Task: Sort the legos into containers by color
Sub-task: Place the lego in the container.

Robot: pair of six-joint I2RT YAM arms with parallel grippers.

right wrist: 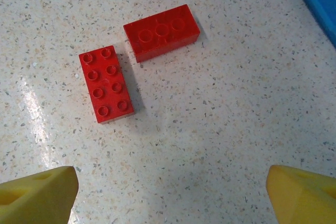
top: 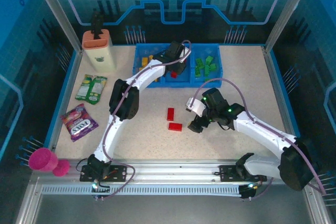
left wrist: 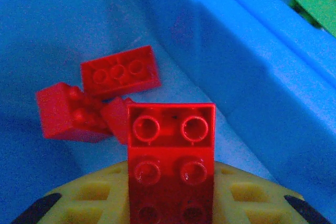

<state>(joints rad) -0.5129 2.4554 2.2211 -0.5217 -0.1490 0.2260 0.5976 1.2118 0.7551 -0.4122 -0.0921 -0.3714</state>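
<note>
The blue tray (left wrist: 252, 77) sits at the table's (right wrist: 236, 129) 12 o'clock edge and has three compartments. The left gripper (top: 176, 60) hangs over the middle one, its jaws narrowed onto one red brick (left wrist: 170, 145) that stands out studs-up from between them. Three more red bricks (left wrist: 119, 72) lie on the floor beneath, bunched at 12 o'clock from the held one. Green bricks (top: 206, 66) fill the 3 o'clock compartment and yellow-orange ones (top: 147, 60) the 9 o'clock compartment; neither lot can be counted clearly. Two loose red bricks remain mid-table: an eight-stud one (right wrist: 106, 83) and a second (right wrist: 161, 32) just apart at its 11 o'clock. The right gripper (top: 196, 124) hovers at their 3 o'clock, jaws spread wide and empty.
</note>
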